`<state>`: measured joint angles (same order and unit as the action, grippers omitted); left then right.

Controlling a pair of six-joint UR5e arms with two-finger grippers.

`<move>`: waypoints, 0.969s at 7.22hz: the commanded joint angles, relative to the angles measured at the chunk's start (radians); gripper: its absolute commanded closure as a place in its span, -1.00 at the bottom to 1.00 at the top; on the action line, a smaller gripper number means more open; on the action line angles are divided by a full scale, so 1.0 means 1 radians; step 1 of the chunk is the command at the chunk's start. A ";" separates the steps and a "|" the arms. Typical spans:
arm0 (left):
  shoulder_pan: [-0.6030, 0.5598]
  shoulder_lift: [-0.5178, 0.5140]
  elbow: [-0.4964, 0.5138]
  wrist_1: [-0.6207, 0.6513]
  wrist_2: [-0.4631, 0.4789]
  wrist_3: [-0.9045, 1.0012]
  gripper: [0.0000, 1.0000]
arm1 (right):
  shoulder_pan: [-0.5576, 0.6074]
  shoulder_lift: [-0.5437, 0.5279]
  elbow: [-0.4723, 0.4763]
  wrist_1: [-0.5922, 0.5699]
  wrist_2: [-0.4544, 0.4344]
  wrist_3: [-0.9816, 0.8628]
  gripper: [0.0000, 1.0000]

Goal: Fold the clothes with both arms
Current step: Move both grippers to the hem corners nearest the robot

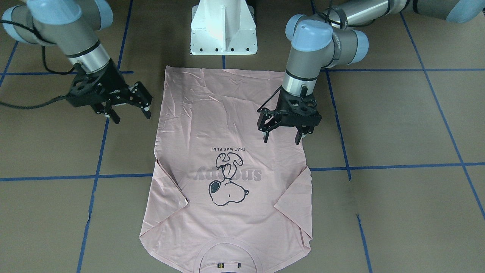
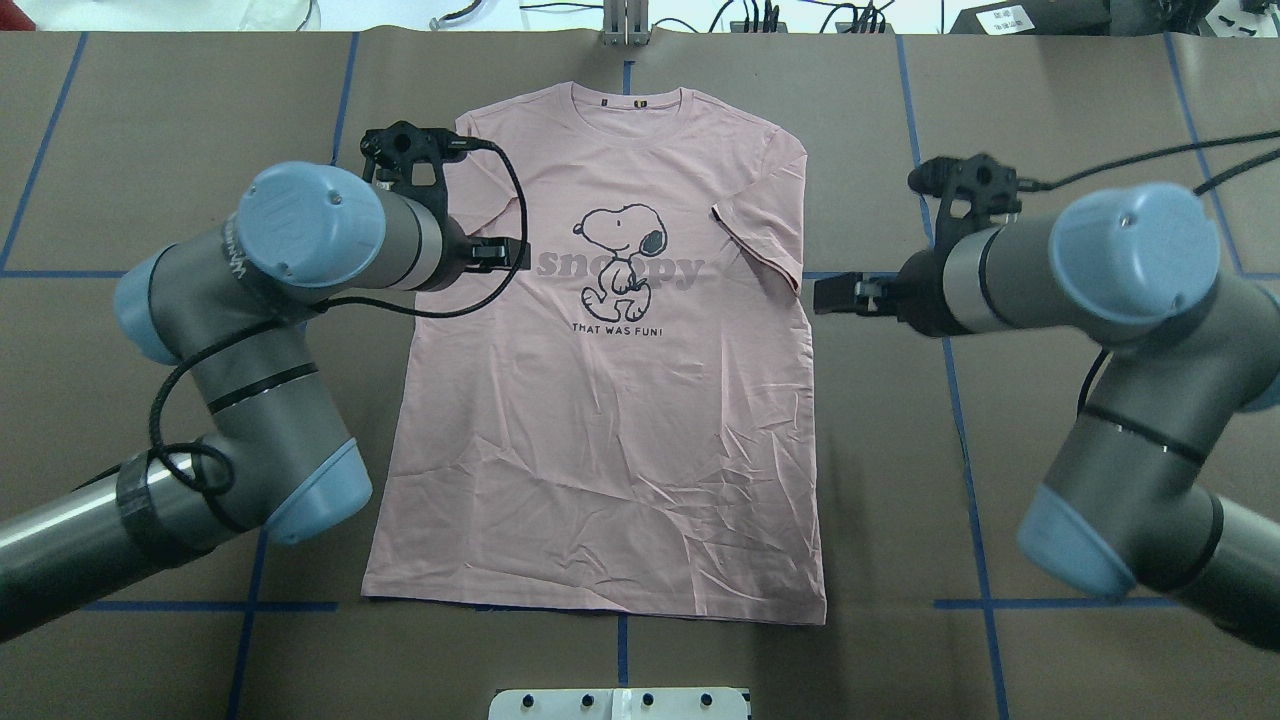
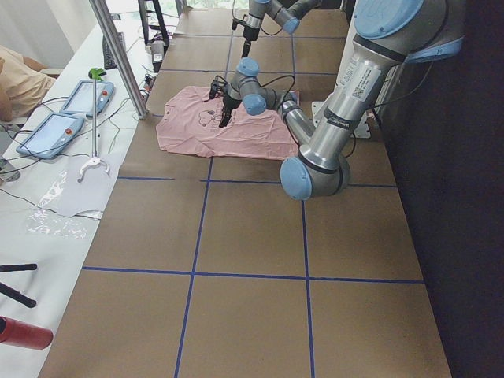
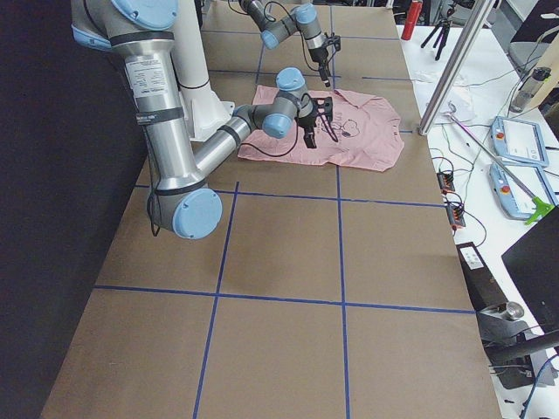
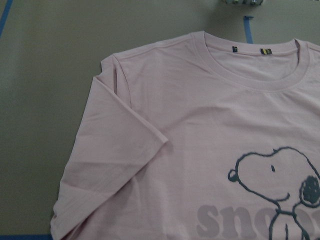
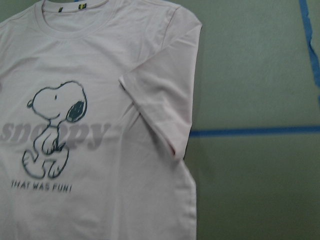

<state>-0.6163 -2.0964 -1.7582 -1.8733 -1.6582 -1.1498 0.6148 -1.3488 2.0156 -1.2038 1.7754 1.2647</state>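
**Pink shirt flat, time to pinch both sides**

Find the T-shirt [image 2: 600, 420] spread flat on the brown table [image 2: 900, 450], Snoopy picture [image 2: 620, 250] up, collar [image 2: 628, 105] at the far end, hem [image 2: 600, 590] at the near end. Note the left sleeve [image 5: 115, 165] and right sleeve [image 6: 165, 110] already tucked in over the body. Spot the left gripper [image 1: 282, 141] up over the shirt's left side, fingers spread wide, holding nothing. Spot the right gripper [image 1: 132, 116] just off the right edge, over bare table, also spread wide and empty.

Seems like time to grab both sides. Bring the right gripper in over the right edge first. Go down slowly and together. Slide one finger under the edge and pinch only cloth, not table. Try to catch the tucked sleeve in the same pinch, or expect a flop open. Lift both sides at the same speed, so no tugging and no crooked fold.
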 commanded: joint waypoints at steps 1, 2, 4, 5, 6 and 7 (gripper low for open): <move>0.094 0.172 -0.218 -0.001 0.009 -0.068 -1.00 | -0.308 -0.125 0.167 -0.007 -0.239 0.251 -0.99; 0.160 0.290 -0.310 -0.003 0.014 -0.121 -1.00 | -0.449 -0.180 0.251 -0.125 -0.377 0.357 -0.87; 0.329 0.402 -0.359 -0.006 0.113 -0.333 -0.40 | -0.585 -0.174 0.282 -0.244 -0.492 0.537 -0.64; 0.389 0.445 -0.360 -0.033 0.150 -0.390 -0.39 | -0.599 -0.173 0.276 -0.244 -0.516 0.536 -0.69; 0.436 0.493 -0.353 -0.073 0.181 -0.425 -0.39 | -0.599 -0.171 0.276 -0.244 -0.519 0.538 -0.70; 0.444 0.502 -0.346 -0.076 0.195 -0.426 -0.39 | -0.599 -0.170 0.276 -0.244 -0.521 0.538 -0.72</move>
<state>-0.2044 -1.6239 -2.1107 -1.9313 -1.4908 -1.5523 0.0202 -1.5203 2.2916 -1.4462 1.2630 1.7989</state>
